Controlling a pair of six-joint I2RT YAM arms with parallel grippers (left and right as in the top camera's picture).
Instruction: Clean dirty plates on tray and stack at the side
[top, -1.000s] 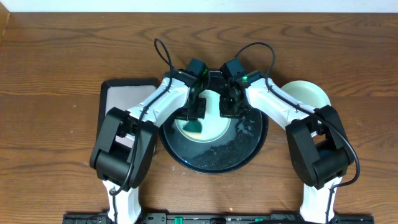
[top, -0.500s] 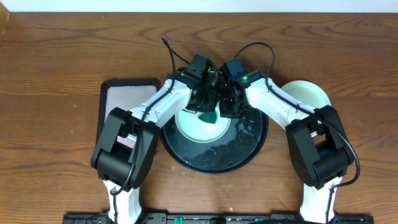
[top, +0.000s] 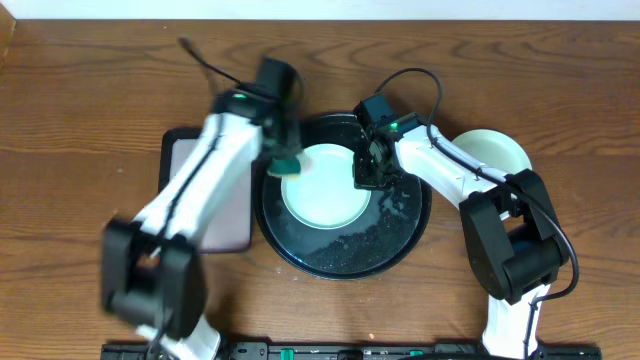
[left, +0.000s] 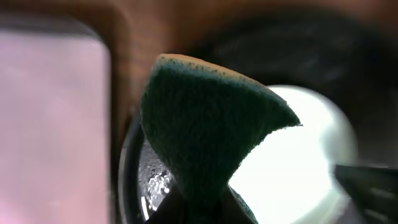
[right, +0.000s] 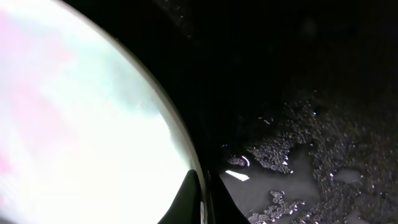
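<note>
A pale mint plate (top: 322, 187) lies on the large round black tray (top: 345, 250). My right gripper (top: 364, 176) is shut on the plate's right rim; the right wrist view shows the plate (right: 74, 130) with the fingertips (right: 202, 199) pinching its edge. My left gripper (top: 285, 158) is shut on a green sponge (top: 288, 166) and hangs above the plate's far left rim. The left wrist view shows the sponge (left: 205, 130) above the plate (left: 298, 155). Another mint plate (top: 492, 152) lies on the table at the right.
A rectangular grey tray with a black rim (top: 205, 175) lies left of the round tray, partly under my left arm. Crumbs and wet specks (top: 360, 240) cover the round tray's front. Cables arc over the back of the table.
My left arm rose fast, carrying the sponge up to above the plate's far left rim. The right gripper kept its hold on the plate's rim.
</note>
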